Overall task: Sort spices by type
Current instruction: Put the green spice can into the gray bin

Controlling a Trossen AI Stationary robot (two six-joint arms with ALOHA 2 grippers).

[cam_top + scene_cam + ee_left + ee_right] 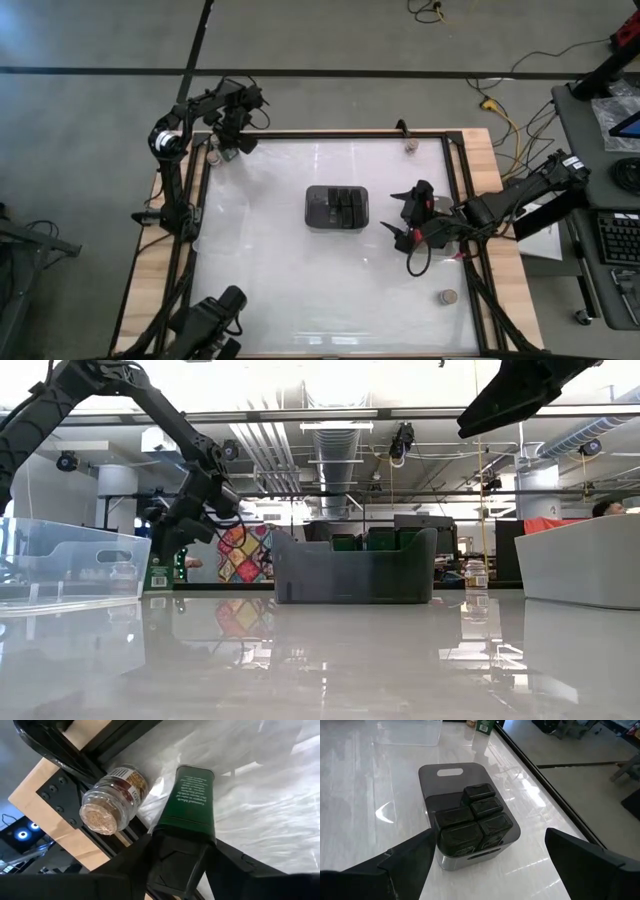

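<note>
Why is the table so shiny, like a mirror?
Low view: the glossy table mirrors the grey bin and the ceiling lights. High view: pale glare streaks cross its middle. Right wrist view: white highlights run beside the bin of dark blocks. Left wrist view: crinkly clear plastic glints near the green tin and cork-topped jar.

A smoky grey plastic bin (337,208) sits at the centre of the table (300,280), five dark blocks (479,815) packed inside it. At the far left corner, a green rectangular tin (191,797) lies beside a cork-topped clear glass jar (111,797) standing upright. Another small round tan-topped jar (449,297) stands near the right edge, a third (411,146) at the far right.
</note>
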